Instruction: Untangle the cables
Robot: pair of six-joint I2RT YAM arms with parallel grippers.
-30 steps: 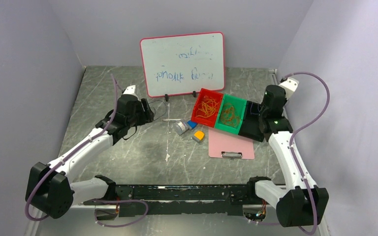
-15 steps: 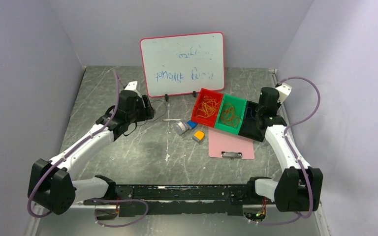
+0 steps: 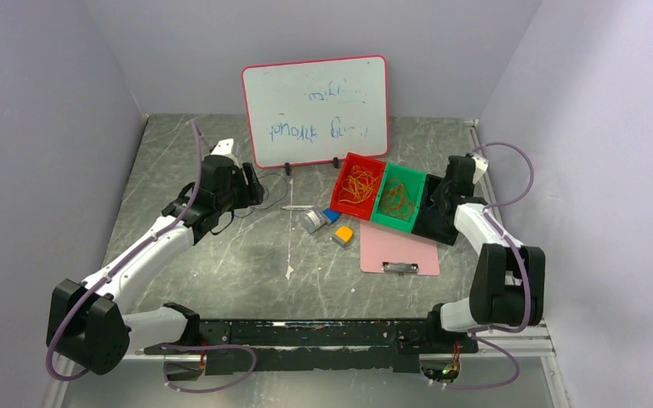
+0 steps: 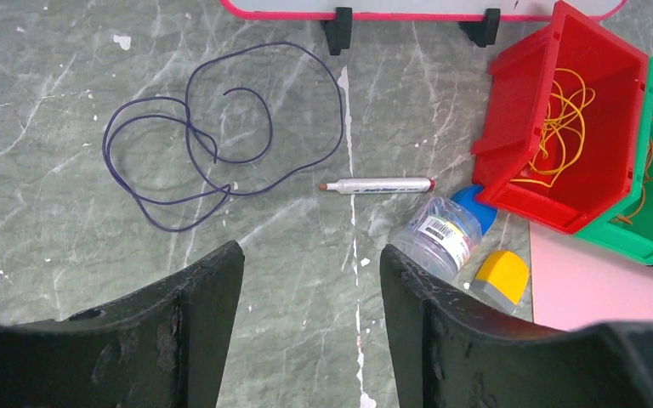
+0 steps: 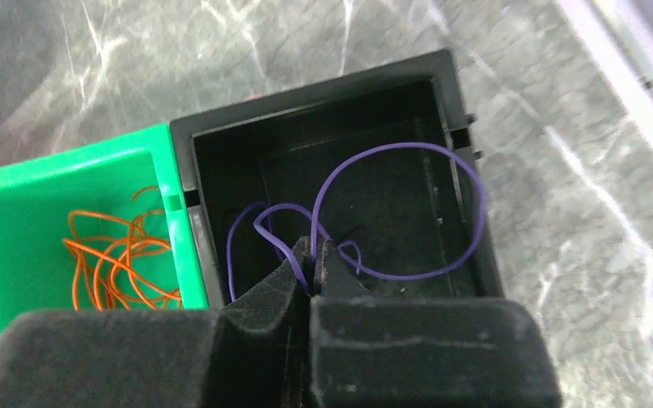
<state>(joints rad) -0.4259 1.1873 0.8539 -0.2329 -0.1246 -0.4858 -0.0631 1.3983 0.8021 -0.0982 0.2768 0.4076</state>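
A dark purple cable (image 4: 212, 144) lies in loose loops on the table, just right of and partly beneath my left gripper (image 4: 310, 255), which is open, empty and held above the table; it also shows in the top view (image 3: 251, 189). My right gripper (image 5: 313, 246) is shut on a second purple cable (image 5: 442, 170) that loops inside the black bin (image 5: 306, 93). Yellowish cables (image 4: 561, 119) lie in the red bin (image 3: 344, 204). Orange cables (image 5: 110, 255) lie in the green bin (image 3: 410, 178).
A whiteboard (image 3: 315, 110) stands at the back. A marker (image 4: 377, 184), a clear jar with a blue lid (image 4: 438, 234) and a yellow-grey block (image 4: 500, 279) lie beside the red bin. A pink clipboard (image 3: 400, 251) lies in front of the bins.
My right arm has folded in and its wrist has come down over the black bin. My left gripper has shifted slightly towards the back.
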